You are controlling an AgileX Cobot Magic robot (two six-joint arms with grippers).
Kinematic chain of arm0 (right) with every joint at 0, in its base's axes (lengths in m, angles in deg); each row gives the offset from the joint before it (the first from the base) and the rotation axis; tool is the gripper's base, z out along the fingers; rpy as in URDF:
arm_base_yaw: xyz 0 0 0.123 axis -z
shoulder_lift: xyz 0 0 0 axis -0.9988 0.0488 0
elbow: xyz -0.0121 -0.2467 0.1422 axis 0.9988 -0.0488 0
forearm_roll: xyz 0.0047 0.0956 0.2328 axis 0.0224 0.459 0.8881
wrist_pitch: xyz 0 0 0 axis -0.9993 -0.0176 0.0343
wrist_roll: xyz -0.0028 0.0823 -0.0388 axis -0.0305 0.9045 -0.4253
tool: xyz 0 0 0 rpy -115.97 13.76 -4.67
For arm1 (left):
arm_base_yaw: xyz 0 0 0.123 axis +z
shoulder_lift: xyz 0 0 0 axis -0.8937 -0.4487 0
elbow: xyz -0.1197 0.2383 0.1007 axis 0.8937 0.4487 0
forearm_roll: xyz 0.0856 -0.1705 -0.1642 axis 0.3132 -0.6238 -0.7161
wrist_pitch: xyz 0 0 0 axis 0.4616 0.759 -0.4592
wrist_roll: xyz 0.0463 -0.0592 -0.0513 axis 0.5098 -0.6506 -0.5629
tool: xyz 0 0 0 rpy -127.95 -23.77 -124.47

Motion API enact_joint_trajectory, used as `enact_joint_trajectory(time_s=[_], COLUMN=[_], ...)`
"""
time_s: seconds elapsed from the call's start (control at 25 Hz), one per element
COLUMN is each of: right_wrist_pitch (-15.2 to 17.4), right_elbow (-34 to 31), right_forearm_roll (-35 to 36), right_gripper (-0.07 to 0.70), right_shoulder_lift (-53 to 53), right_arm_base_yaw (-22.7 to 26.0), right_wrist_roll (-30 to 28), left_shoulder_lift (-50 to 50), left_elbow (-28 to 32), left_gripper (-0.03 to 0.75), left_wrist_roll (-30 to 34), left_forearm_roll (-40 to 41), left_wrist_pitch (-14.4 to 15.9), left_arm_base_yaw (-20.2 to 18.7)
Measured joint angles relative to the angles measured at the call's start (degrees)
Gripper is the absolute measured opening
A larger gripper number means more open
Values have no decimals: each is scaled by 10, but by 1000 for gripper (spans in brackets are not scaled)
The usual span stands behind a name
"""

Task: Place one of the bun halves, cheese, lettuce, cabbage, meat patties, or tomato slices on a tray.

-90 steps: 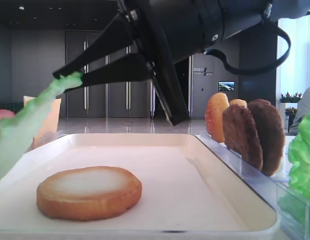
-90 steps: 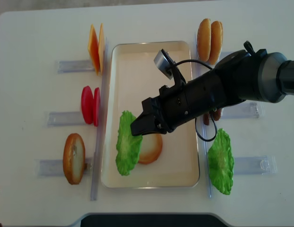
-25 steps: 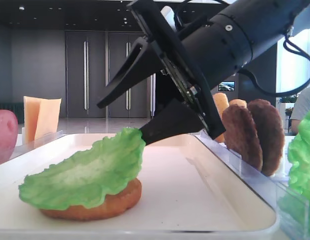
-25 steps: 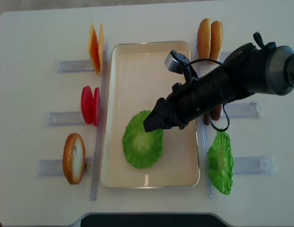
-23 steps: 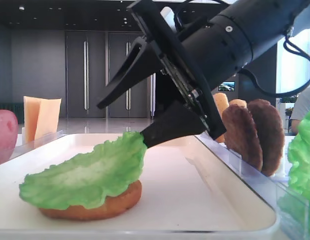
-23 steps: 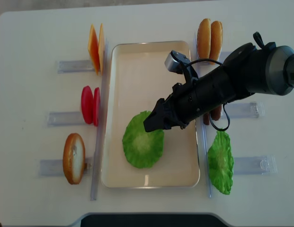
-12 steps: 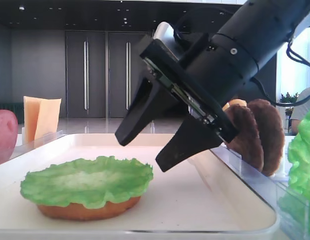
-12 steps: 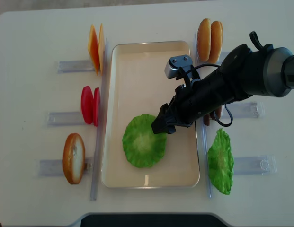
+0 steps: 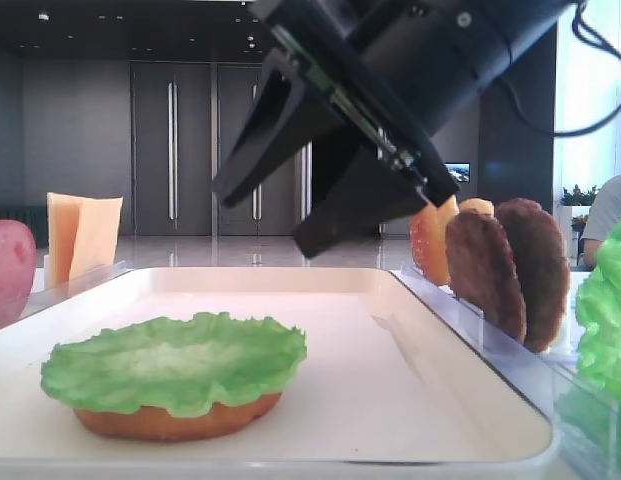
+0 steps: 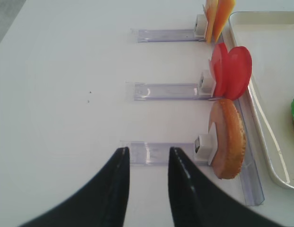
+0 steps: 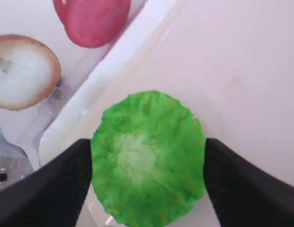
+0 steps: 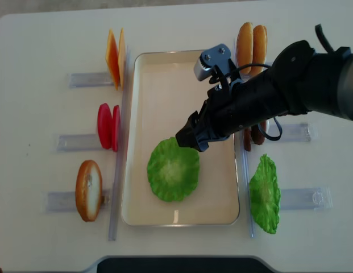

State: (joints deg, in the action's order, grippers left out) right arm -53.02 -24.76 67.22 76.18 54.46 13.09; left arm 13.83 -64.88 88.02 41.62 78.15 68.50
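The cream tray [image 12: 165, 74] holds a green lettuce leaf [image 12: 173, 169] lying flat on a bun half [image 9: 180, 418]. My right gripper [image 12: 190, 135] hangs open above the leaf's far edge without touching it. Seen from the right wrist, the lettuce [image 11: 147, 158] fills the space under the spread fingers [image 11: 57, 189]. In the low side view the right gripper [image 9: 265, 218] is well above the lettuce [image 9: 175, 360]. Over bare table left of the tray, my left gripper [image 10: 147, 151] has its fingers slightly apart and nothing between them.
Clear racks left of the tray hold cheese [image 12: 115, 57], tomato slices [image 12: 108, 126] and a bun half [image 12: 88, 190]. On the right stand buns [image 12: 251, 46], meat patties [image 9: 515, 270] and a second lettuce leaf [image 12: 264, 193].
The lettuce, tilted against my right gripper's lower finger a second ago, now lies flat on the bun half. The right gripper has risen clear of it, still spread wide.
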Motion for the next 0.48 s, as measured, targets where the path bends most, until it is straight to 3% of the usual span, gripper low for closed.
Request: enact_joint_trajectory(time_s=[0.16, 0.24, 0.48], right_wrist_pitch=[-5, -6, -3], right_elbow=[0, 0, 0], right_forearm_roll=[-32, -76, -302], right_gripper=[494, 470, 428], right_shoulder_lift=[-62, -93, -165], right_arm_base_yaw=[0, 0, 26], right_wrist_roll=[44, 96, 306], left_shoulder_lift=[0, 0, 0], left_elbow=[0, 0, 0], left_gripper=[219, 219, 219], left_wrist_roll=[0, 0, 0], left_forearm_roll=[0, 0, 0], left_wrist_pitch=[0, 0, 0], left_arm_base_yaw=[0, 0, 0])
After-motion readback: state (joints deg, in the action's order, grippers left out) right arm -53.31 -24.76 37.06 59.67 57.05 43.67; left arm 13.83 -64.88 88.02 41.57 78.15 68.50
